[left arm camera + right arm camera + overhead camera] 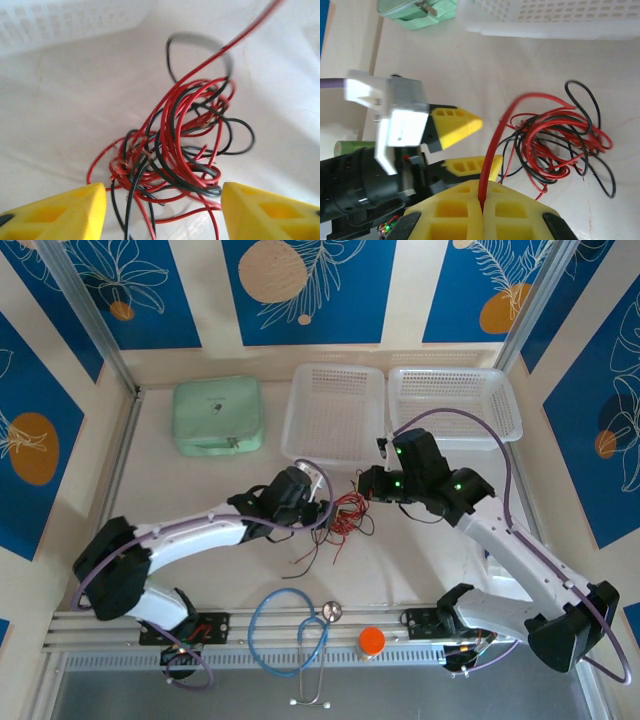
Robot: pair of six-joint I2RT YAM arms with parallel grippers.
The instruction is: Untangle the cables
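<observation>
Cable-separation step. The cables lie as one red-and-black knot at the centre of the table, just near of the left white basket. The right gripper is pressed together on a single red cable, which runs up from the knot. The left gripper is held spread, its fingers on either side of the tangle's near part, with nothing pinched. The step in hand is judged to be the drawing-out of one strand. Next, the knot would need to be held down by the left gripper while the red cable is pulled rightward; otherwise the whole bundle is likely to be dragged along.
</observation>
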